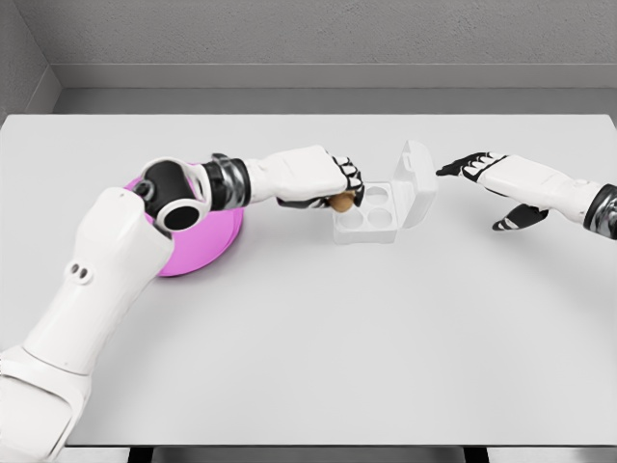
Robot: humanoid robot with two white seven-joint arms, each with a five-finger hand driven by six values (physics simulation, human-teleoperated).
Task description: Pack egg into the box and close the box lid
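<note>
Left hand (323, 178), fingers curled around the egg (340, 202), holds it at the left edge of the box (366, 214), just above the tray's near-left cup. The box is a white four-cup tray; its lid (417, 183) stands open, hinged on the right side. Right hand (487, 174) hovers just right of the lid, fingers extended, grasping nothing. A pink bowl (207, 241) lies on the white table (337, 347) behind the left forearm.
</note>
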